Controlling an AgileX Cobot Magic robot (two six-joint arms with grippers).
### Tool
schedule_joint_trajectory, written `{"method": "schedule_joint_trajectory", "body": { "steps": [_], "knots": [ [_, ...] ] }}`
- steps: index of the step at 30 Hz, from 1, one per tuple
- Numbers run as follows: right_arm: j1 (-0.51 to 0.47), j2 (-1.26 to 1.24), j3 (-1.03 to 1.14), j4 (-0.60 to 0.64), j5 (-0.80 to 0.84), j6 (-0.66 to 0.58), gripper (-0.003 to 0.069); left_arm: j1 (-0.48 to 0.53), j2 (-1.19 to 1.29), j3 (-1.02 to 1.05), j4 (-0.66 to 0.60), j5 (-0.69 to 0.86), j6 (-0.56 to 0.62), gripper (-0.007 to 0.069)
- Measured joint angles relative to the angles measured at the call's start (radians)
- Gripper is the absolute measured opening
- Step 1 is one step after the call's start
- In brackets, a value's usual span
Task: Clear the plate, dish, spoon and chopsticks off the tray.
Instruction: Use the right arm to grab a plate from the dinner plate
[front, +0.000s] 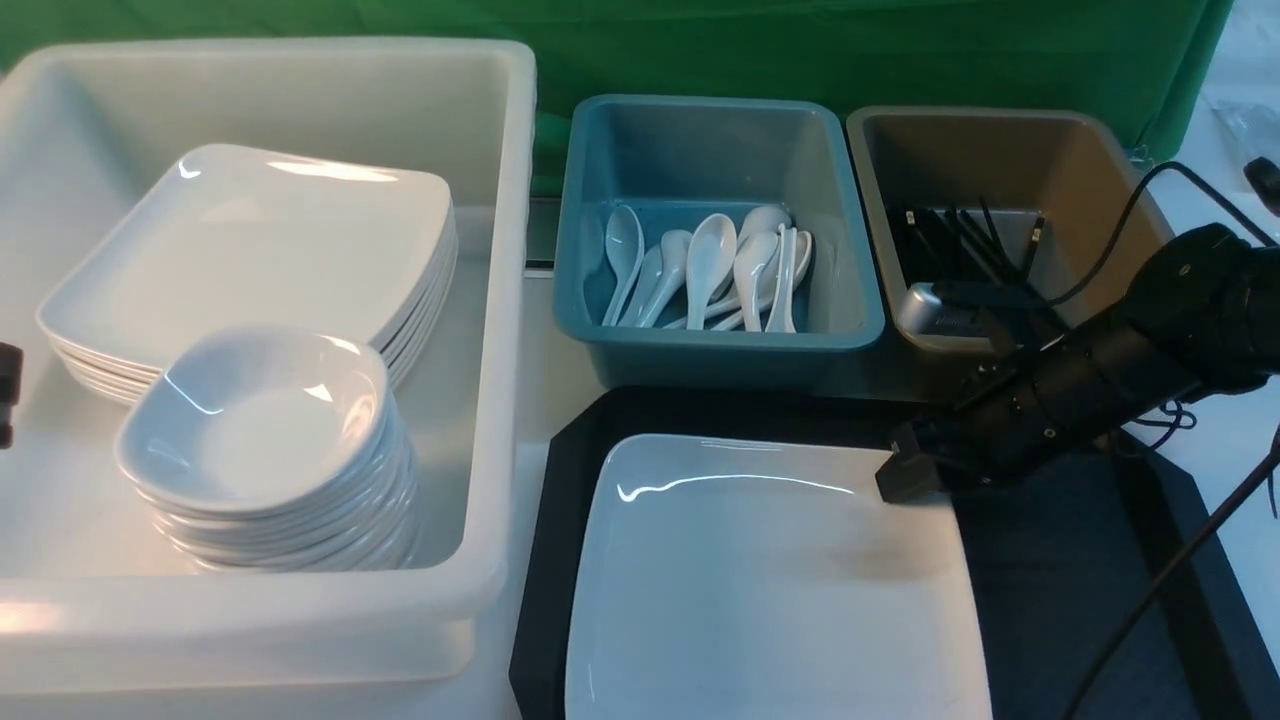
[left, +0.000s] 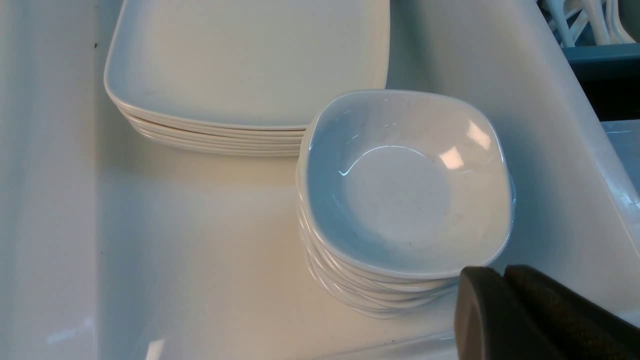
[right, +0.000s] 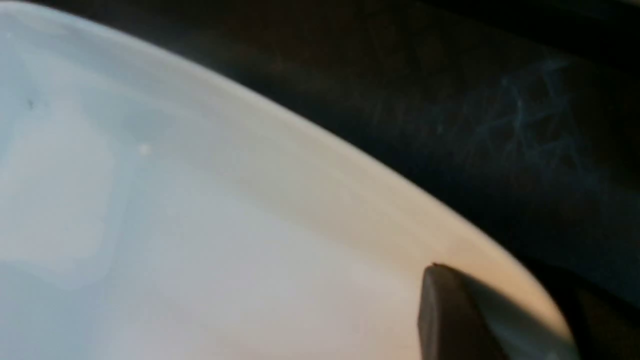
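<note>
We judge the task nearly done. No dish, spoon or chopsticks show on the visible part of the tray (front: 1060, 570). Spoons (front: 710, 265) lie in the blue bin (front: 600, 200), chopsticks (front: 960, 235) in the brown bin (front: 1000, 150), and small dishes (front: 260, 420) are stacked in the white tub (front: 500, 300). Only the plate (front: 760, 580) lies on the tray, left to clear. The right gripper (front: 905, 478) sits at the plate's far right corner, one finger (right: 450, 325) over the rim; whether it clamps the rim we cannot tell. The left gripper (left: 502, 290), pressed shut and empty, hovers beside the dish stack.
</note>
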Motion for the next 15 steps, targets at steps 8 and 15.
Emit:
{"method": "schedule_joint_trajectory", "body": {
  "steps": [8,15],
  "knots": [
    [0.000,-0.137,0.002,-0.020,0.071,0.003,0.0155,0.000,0.000,0.000,0.000,0.000,0.000,0.0017],
    [0.002,-0.401,0.002,-0.027,0.128,0.016,0.0067,0.000,0.000,0.000,0.000,0.000,0.000,0.0017]
  ]
}}
